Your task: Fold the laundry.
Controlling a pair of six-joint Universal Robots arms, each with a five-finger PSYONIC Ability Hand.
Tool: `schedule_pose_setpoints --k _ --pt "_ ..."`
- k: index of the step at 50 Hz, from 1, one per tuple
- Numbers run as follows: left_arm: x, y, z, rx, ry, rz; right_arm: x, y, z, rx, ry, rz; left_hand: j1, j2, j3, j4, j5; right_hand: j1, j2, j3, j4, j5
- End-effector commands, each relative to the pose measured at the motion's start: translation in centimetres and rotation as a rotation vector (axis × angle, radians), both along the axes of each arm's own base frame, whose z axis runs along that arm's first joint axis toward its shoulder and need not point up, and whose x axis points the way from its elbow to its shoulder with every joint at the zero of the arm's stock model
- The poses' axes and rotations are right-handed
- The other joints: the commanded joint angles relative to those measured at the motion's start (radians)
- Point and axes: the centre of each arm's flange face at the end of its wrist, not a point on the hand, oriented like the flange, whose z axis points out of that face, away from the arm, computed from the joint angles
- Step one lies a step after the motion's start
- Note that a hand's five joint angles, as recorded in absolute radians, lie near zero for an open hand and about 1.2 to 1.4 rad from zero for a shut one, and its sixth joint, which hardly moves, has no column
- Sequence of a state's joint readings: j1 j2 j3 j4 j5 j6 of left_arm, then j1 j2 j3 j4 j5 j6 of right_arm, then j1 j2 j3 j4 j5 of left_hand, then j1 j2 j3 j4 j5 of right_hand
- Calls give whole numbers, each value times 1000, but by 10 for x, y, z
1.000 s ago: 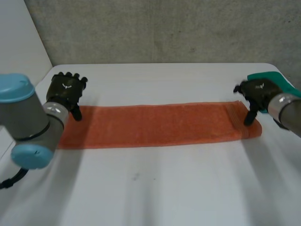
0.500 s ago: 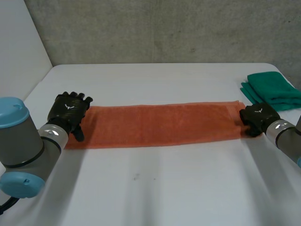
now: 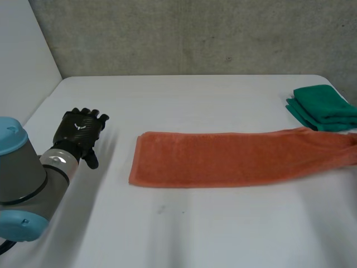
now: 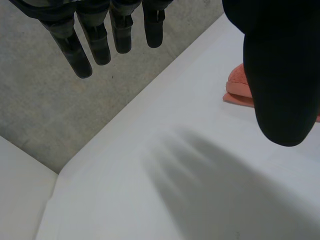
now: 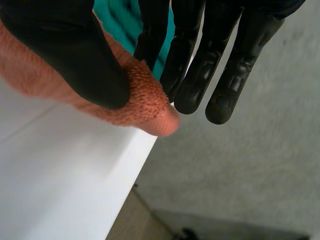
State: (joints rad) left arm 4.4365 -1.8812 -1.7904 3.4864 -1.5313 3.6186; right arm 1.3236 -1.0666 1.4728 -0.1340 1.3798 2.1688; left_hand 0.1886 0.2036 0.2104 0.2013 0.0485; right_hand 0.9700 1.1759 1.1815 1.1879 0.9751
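On bench point(image 3: 184, 234): orange towel point(image 3: 223, 159) in long flat strip, right hand point(image 5: 75, 50) pinching far end; left hand point(image 3: 81, 129) relaxed, empty.

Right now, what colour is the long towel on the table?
The towel is orange; best in head view.

A flat white table point(image 3: 195, 234) with rounded corners meets a rough grey concrete wall point(image 3: 195, 33); beyond the right hand's point(image 5: 65, 45) fingertips point(image 5: 220, 107) its edge drops to dim floor point(image 5: 135, 222).
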Motion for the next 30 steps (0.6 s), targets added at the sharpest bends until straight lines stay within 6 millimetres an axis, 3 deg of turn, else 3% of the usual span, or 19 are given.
schedule_pose_setpoints --k 1,3,4,6,7,10,11,14,15,19,24,25,26,27,30 --pt "1 3 6 -15 6 1 113 24 33 -111 -37 277 -7 -22 -29 -20 -42 426 220 215 208 247" --pt "1 3 8 -20 7 1 142 35 40 -138 -41 352 -10 -25 -32 -23 -45 426 220 215 208 247" --pt "1 3 8 -21 7 1 174 48 46 -173 -41 440 -10 -25 -32 -23 -45 426 220 215 208 247" --pt "1 3 11 -29 9 1 208 65 50 -203 -44 532 -10 -25 -32 -23 -45 426 220 215 208 247" --pt "1 3 11 -29 9 3 240 83 51 -224 -51 627 -10 -25 -32 -23 -45 426 220 215 208 247" --pt "1 3 12 -35 11 3 283 111 41 -232 -56 756 -10 -25 -32 -23 -45 426 220 215 208 247" --pt "1 3 13 -36 13 3 308 128 33 -238 -51 832 -10 -25 -32 -23 -45 426 220 215 208 247" --pt "0 4 13 -36 11 1 340 155 19 -236 -38 944 -10 -25 -32 -23 -45 426 220 215 208 247" --pt "0 4 14 -38 12 0 358 172 7 -228 -24 1020 -10 -25 -32 -23 -45 426 220 215 208 247" --pt "-1 4 15 -42 14 -3 387 213 -25 -187 9 1204 -13 -28 -35 -26 -48 426 220 215 208 247" --pt "-3 5 16 -46 16 -9 397 231 -48 -167 45 1275 -13 -28 -35 -26 -48 426 220 215 208 247" --pt "-5 5 17 -49 17 -15 397 230 -47 -169 44 1268 -13 -28 -35 -26 -48 195 -11 -17 -23 15" --pt "-6 6 18 -52 18 -19 397 229 -45 -171 41 1260 -13 -28 -35 -26 -48 -191 -397 -403 -409 -371" --pt "-8 6 19 -55 19 -25 395 225 -39 -172 29 1226 -13 -28 -35 -26 -48 -795 -1001 -1007 -1013 -975" --pt "-17 8 23 -70 24 -52 391 220 -24 -174 -15 1159 -10 -25 -32 -23 -45 -795 -1001 -1007 -1013 -975"
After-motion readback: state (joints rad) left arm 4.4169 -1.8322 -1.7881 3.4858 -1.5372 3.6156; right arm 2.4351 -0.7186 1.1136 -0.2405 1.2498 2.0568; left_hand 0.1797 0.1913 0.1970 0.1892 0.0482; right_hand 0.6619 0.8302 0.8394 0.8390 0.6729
